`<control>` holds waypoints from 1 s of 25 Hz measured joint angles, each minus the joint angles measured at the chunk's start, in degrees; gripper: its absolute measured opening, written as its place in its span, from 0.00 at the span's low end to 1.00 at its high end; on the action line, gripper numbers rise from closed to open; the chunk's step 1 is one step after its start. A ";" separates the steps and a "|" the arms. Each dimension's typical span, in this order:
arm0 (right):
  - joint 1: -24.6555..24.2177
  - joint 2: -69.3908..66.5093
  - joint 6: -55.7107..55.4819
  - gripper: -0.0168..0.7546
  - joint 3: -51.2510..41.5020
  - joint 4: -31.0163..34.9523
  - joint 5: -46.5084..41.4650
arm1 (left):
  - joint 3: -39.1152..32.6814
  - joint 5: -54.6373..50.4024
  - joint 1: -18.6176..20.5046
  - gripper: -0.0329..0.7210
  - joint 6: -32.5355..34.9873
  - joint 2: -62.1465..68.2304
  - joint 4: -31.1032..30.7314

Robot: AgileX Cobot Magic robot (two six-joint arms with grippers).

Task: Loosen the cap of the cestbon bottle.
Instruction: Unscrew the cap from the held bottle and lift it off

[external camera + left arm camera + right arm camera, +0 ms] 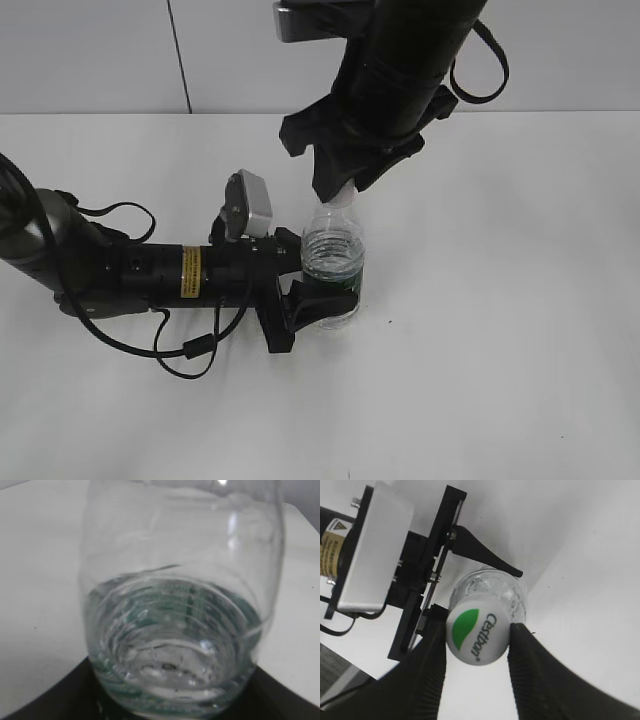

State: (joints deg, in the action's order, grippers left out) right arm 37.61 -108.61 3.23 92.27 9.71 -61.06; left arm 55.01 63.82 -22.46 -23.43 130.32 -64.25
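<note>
Right wrist view: right end effector (pixel 479 636) pinches cap (pixel 477 635); table (pixel 590 580) open beside.

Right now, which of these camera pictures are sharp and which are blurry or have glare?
Left wrist view: the cestbon bottle fills the frame, soft and out of focus, with bright glints on the plastic. Right wrist view: the cap is sharp, its lettering readable, while the right gripper's fingers are dark and blurred. Exterior view: even light, faint shadows on the table.

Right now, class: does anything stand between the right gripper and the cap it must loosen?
Nothing visible does. The right gripper has a finger on each side of the cap, no object between them.
</note>
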 joint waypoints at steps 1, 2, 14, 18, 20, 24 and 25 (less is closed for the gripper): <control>0.04 0.00 2.27 0.40 0.00 -0.07 0.00 | 0.00 0.00 0.00 0.59 0.00 0.00 0.00; 0.04 0.00 5.13 0.40 0.00 -0.19 0.00 | 0.00 0.00 0.00 0.59 0.00 0.00 0.00; 0.06 0.00 37.97 0.40 0.17 -0.77 1.81 | 0.00 -0.05 0.00 0.59 -0.08 0.00 0.00; 0.06 0.00 45.06 0.40 0.17 -1.00 3.01 | 0.00 0.07 0.00 0.59 -0.70 0.00 0.23; 0.06 0.00 46.83 0.39 0.17 -1.12 3.19 | 0.00 0.07 0.00 0.59 -0.86 0.00 0.29; 0.06 0.00 47.78 0.39 0.17 -1.83 3.29 | 0.00 0.07 0.00 0.59 -0.98 0.00 0.29; 0.06 0.00 48.19 0.39 0.17 -2.11 3.23 | 0.00 0.07 0.00 0.59 -0.98 0.00 0.29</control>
State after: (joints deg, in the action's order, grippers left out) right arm 37.67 -108.61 51.42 92.45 7.60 -57.83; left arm 55.01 63.89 -22.46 -24.40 130.32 -63.96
